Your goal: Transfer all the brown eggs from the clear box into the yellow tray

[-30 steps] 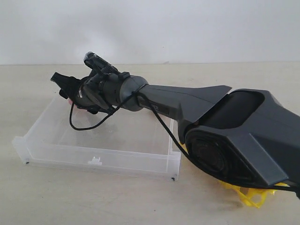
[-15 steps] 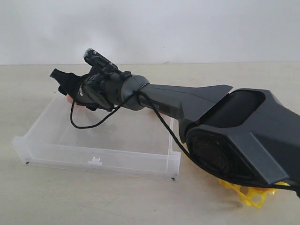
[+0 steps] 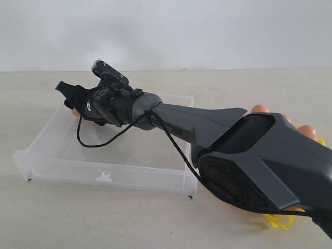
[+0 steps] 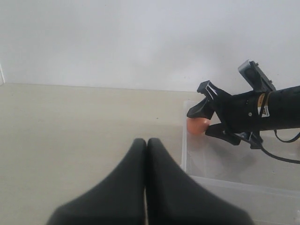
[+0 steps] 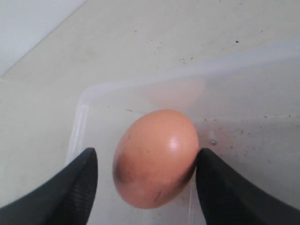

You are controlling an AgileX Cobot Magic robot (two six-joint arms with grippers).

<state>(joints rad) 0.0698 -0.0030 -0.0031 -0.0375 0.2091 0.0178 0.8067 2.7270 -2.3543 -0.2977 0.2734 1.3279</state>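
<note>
brown egg (image 5: 157,140): thin shell, light, rigid, smooth; likely cracks under hard squeeze. best taken across short middle, gentle force. egg lies in far left corner of clear box (image 3: 104,179), seemingly on its floor. right gripper (image 5: 146,157): jaws wide, on either side of egg, gripping nothing. left gripper (image 4: 146,140): fingers pressed together, empty, outside clear box's left wall.
</note>
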